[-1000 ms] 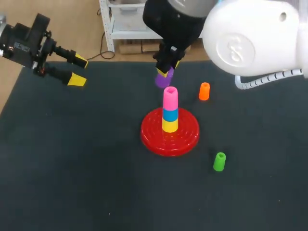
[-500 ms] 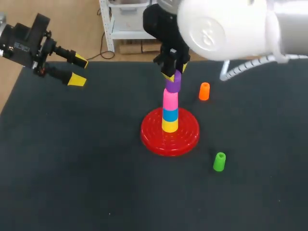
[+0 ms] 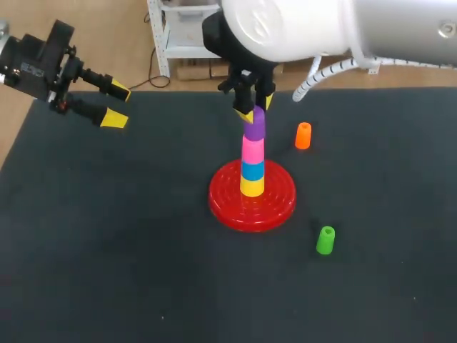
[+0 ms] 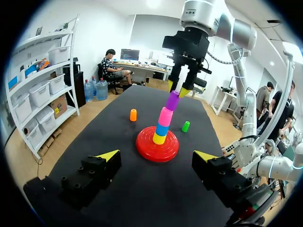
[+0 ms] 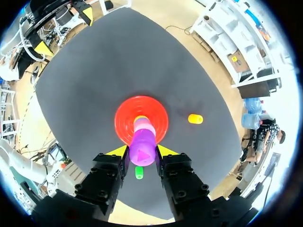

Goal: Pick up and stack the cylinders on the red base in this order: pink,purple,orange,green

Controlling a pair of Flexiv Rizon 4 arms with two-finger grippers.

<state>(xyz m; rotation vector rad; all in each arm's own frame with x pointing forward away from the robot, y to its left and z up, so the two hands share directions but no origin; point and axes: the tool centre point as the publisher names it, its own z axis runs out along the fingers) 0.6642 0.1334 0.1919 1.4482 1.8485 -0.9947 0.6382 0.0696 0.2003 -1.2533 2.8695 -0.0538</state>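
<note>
On the red base (image 3: 221, 201) (image 4: 146, 150) (image 5: 125, 116) stands a stack of yellow, blue and pink cylinders, the pink one (image 3: 252, 151) (image 4: 164, 116) on top. My right gripper (image 3: 254, 116) (image 5: 142, 152) is shut on the purple cylinder (image 3: 255, 126) (image 4: 172, 100) (image 5: 142, 147), which sits on top of the pink one, slightly tilted. The orange cylinder (image 3: 303, 135) (image 4: 133, 115) (image 5: 195, 118) stands behind and to the right of the base. The green cylinder (image 3: 325, 240) (image 4: 185, 126) (image 5: 139, 172) is at the front right. My left gripper (image 3: 114, 105) (image 4: 157, 161) hangs open at the table's far left corner.
The dark mat (image 3: 107, 250) covers the whole table. My right arm (image 3: 343, 28) reaches in from the right over the table's back edge.
My right gripper has carried the purple cylinder from behind the stack to right over it and down onto the pink cylinder. The left arm has kept still.
</note>
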